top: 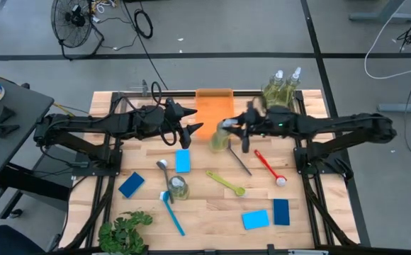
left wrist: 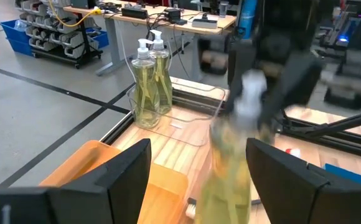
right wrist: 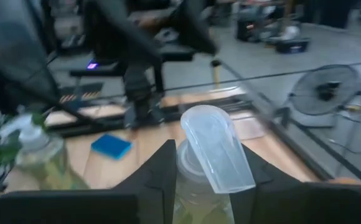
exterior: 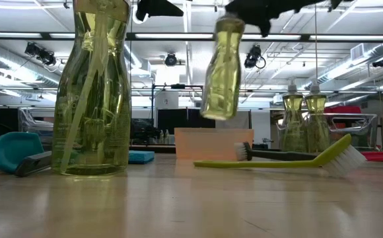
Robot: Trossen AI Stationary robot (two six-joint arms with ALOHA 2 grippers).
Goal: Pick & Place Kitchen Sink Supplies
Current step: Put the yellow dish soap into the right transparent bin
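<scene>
Right gripper [top: 228, 132] pinches bottle [top: 220, 136] by its neck, lifted clear of the table for carrying away from tray [top: 213, 106]; left gripper [top: 193, 120] hovers spread beside, waiting.

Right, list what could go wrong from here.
1. The right gripper holds the soap bottle only by its neck, tilted in mid-air, so it might swing or slip and drop onto the black brush below.
2. The open left gripper hangs close beside that bottle over the orange tray; the arms could bump.
3. Two more bottles stand behind the right arm and might get knocked.
</scene>
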